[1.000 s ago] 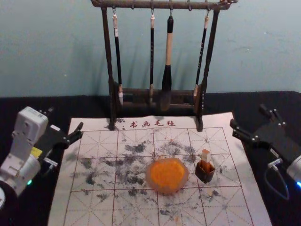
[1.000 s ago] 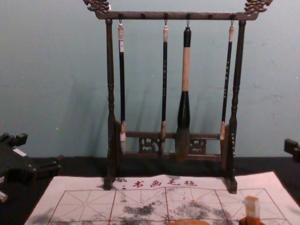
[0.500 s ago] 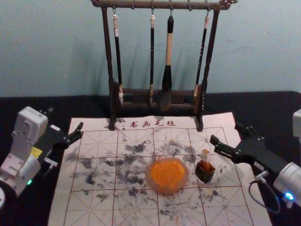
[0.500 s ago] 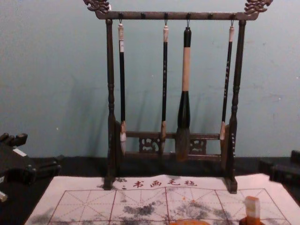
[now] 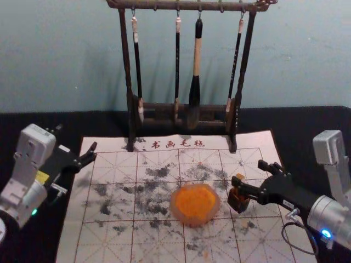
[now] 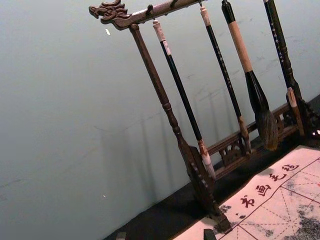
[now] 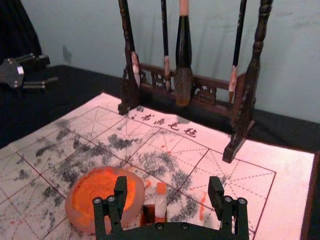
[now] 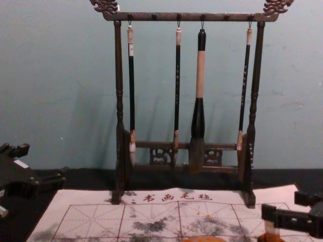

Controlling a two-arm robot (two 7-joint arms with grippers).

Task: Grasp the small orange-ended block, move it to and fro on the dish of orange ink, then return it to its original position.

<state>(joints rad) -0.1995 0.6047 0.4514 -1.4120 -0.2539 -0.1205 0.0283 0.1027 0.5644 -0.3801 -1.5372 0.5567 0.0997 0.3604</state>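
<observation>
My right gripper (image 5: 249, 172) is open at the small block (image 5: 240, 177), one finger passing in front of it. In the right wrist view the block (image 7: 160, 200) stands upright between the spread fingers of my right gripper (image 7: 168, 186), not gripped, its top orange. It rises from a small dark holder (image 5: 239, 204). The round dish of orange ink (image 5: 194, 204) lies to the holder's left. Off the mat's left edge, my left gripper (image 5: 77, 139) stays parked and open; in its wrist view, my left gripper (image 6: 165, 235) shows its tips low in the picture.
Behind the work stands a dark wooden rack (image 5: 131, 118) with several hanging brushes, among them a thick one (image 5: 195, 93). A white gridded mat (image 5: 109, 241) with grey ink smudges lies under the dish and holder, on a black-covered table (image 5: 66, 120).
My right gripper has come in leftward from the right side to the block and holder, staying open. The left arm, block and dish have kept their places.
</observation>
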